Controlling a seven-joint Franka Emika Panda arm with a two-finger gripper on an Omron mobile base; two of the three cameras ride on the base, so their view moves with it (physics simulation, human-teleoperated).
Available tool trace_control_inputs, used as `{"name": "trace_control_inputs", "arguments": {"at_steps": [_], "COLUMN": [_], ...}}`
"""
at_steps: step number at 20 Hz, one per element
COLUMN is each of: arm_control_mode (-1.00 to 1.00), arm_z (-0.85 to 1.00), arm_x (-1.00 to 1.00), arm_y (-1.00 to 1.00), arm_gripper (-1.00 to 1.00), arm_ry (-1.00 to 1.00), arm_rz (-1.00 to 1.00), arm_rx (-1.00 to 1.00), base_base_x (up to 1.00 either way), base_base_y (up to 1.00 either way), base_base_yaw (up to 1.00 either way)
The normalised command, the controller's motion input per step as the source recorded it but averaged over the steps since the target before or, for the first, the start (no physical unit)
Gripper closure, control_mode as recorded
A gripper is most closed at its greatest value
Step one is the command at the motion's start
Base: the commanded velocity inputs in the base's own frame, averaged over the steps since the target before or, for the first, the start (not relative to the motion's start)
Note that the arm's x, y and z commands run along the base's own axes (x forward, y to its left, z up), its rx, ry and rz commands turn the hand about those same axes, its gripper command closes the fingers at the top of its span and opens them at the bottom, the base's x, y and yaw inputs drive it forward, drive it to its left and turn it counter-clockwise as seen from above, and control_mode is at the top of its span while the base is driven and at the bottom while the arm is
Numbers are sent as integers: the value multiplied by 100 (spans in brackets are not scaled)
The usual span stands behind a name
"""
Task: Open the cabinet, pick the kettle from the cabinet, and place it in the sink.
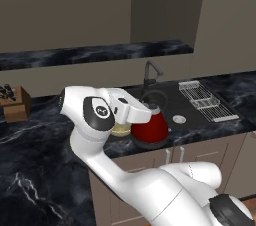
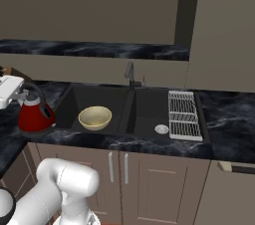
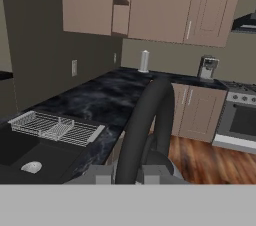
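The red kettle (image 1: pixel 150 129) is at the sink's left front corner, over the counter rim (image 2: pixel 55 137). I cannot tell whether it rests there or hangs just above it. My gripper (image 1: pixel 145 111) is shut on the kettle's black arched handle (image 3: pixel 150 120), which rises between the fingertips in the hand view. In the right base view, the kettle (image 2: pixel 36 115) is left of the dark sink (image 2: pixel 144 114), and the gripper (image 2: pixel 15 94) comes in from the left edge. Brown-taupe cabinet panels (image 1: pixel 65 5) hang above the counter, and I cannot tell whether a door stands open.
A cream-yellow bowl (image 2: pixel 95 117) lies in the sink's left half, close to the kettle. A silver wire rack (image 2: pixel 183 114) covers the sink's right side, beside the round drain (image 2: pixel 161 129). The dark faucet (image 1: pixel 150 72) stands behind the basin. A knife block (image 1: pixel 12 101) stands far left.
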Motion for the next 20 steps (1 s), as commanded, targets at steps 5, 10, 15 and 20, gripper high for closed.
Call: {"name": "trace_control_inputs", "arguments": {"at_steps": [5,10,15,20], "arm_control_mode": [100,100,100,100], "arm_z": [0,0,0,0], "arm_x": [0,0,0,0], "arm_y": [0,0,0,0], "arm_gripper": [100,100,100,100], "arm_ry": [0,0,0,0], "arm_rz": [0,0,0,0], "arm_rx": [0,0,0,0], "base_base_x": [0,0,0,0], "base_base_y": [0,0,0,0], "base_base_yaw": [0,0,0,0]}}
